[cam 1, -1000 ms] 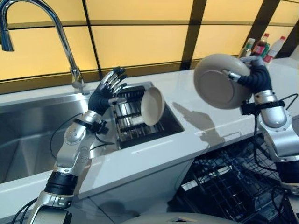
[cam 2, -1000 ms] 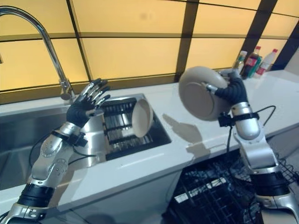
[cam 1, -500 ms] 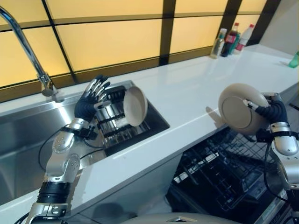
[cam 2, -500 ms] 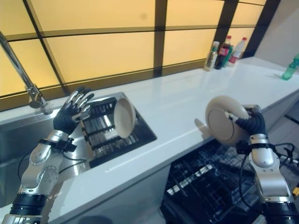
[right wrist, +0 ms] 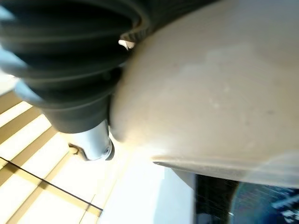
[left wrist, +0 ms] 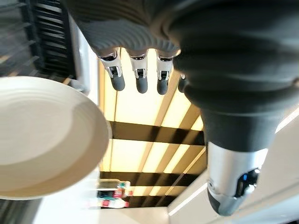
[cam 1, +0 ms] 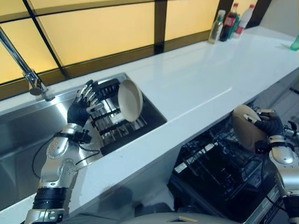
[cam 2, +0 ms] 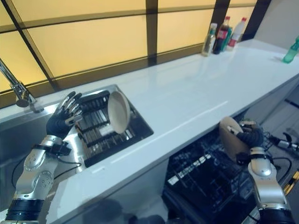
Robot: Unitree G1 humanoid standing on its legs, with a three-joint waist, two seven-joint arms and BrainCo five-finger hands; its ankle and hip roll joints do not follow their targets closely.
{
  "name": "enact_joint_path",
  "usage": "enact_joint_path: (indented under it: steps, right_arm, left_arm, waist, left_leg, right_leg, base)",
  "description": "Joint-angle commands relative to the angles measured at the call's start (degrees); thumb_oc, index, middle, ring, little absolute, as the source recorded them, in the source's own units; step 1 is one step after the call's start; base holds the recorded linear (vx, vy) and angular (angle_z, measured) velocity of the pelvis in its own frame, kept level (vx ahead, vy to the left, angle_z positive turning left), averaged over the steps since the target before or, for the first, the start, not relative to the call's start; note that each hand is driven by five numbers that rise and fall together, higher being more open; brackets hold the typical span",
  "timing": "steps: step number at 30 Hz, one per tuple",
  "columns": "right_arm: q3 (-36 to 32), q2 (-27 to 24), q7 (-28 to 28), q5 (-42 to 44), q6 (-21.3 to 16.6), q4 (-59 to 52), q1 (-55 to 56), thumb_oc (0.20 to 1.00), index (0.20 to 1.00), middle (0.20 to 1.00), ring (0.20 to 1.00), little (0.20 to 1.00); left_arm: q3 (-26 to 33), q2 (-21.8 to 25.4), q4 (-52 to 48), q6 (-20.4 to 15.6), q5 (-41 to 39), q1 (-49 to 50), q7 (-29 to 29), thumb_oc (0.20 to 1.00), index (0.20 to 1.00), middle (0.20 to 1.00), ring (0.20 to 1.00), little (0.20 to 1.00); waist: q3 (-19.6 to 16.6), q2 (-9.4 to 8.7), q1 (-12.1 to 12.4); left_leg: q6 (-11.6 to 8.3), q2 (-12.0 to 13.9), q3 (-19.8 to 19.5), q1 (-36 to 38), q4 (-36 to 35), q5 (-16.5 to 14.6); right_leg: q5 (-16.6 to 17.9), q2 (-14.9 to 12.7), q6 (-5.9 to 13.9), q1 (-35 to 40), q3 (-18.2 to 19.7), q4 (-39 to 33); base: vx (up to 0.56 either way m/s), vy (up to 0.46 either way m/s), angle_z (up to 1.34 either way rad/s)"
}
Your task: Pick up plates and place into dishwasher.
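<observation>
The right hand (cam 1: 270,127) grips one beige plate (cam 1: 245,133) on edge, held over the open dishwasher rack (cam 1: 219,172) just past the front edge of the white counter (cam 1: 201,88), with open space around it above the black wires. A second plate (cam 1: 130,99) stands upright in the drying rack (cam 1: 112,122) set in the sink (cam 1: 23,135), so two plates in all. The left hand (cam 1: 80,103) is raised beside that rack with fingers spread, holding nothing and clear of the plate. Several bottles (cam 1: 231,21) stand at the counter's far end by the window.
</observation>
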Motion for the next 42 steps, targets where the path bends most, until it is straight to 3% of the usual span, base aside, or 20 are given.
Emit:
enact_joint_path:
  steps: [1, 8, 15, 25, 42]
  right_arm:
    - [-0.20, -2.94, -3.78, 1.15, -3.27, 1.16, -8.65, 0.200, 0.200, 0.200, 0.200, 0.200]
    - [1.51, -2.79, -1.15, 0.09, -1.29, 2.87, -8.02, 0.200, 0.200, 0.200, 0.200, 0.200]
    - [5.43, -4.12, -0.62, 0.29, -1.75, 6.32, -11.18, 0.200, 0.200, 0.200, 0.200, 0.200]
    - [9.35, -6.42, 1.80, -1.06, -0.87, 9.52, -15.70, 0.200, 0.200, 0.200, 0.200, 0.200]
    - [14.05, -9.78, 3.01, -4.62, 2.71, 13.72, -22.55, 0.200, 0.200, 0.200, 0.200, 0.200]
  left_arm:
    - [0.35, 2.67, 0.40, -3.53, 0.44, -4.82, 2.15, 1.000, 1.000, 1.000, 1.000, 1.000]
    - [0.72, 2.70, -1.20, -3.81, 0.25, -3.96, 3.58, 1.000, 1.000, 1.000, 1.000, 1.000]
    - [-1.62, 3.42, -0.64, -7.26, 0.26, -7.17, 5.76, 1.000, 1.000, 1.000, 1.000, 1.000]
    - [-3.24, 4.10, -0.46, -9.07, 0.11, -9.95, 7.90, 1.000, 1.000, 1.000, 1.000, 1.000]
    - [-4.84, 4.65, -0.93, -8.84, 1.02, -13.34, 10.92, 1.000, 1.000, 1.000, 1.000, 1.000]
  waist:
    - [4.48, 2.05, 0.61]
    - [6.98, 2.86, 0.29]
    - [12.18, 3.87, 0.08]
    - [16.31, 4.56, 0.36]
    - [20.25, 5.17, 1.31]
  left_leg:
    - [8.30, -5.14, -2.21, -6.84, 5.79, -6.42]
    - [8.14, -5.22, -2.36, -8.52, 6.67, -5.74]
    - [7.75, -5.10, -2.03, -12.80, 8.27, -4.69]
    - [6.88, -5.07, -2.51, -16.63, 8.94, -3.26]
    - [5.70, -5.16, -3.77, -19.70, 7.65, -0.64]
  right_leg:
    - [-6.26, 3.36, -0.48, -2.83, -4.87, 4.83]
    - [-6.48, 3.07, -0.58, -4.24, -4.55, 5.96]
    - [-6.55, 2.93, -1.31, -7.49, -4.55, 7.29]
    - [-6.30, 2.79, -2.21, -11.20, -5.54, 8.47]
    - [-5.49, 2.60, -3.08, -14.17, -7.98, 8.70]
  base:
    - [-0.11, -0.031, -0.05]
    - [0.00, 0.000, -0.11]
    - [-0.10, 0.005, 0.00]
    - [-0.05, -0.002, -0.01]
    - [0.00, -0.006, 0.00]
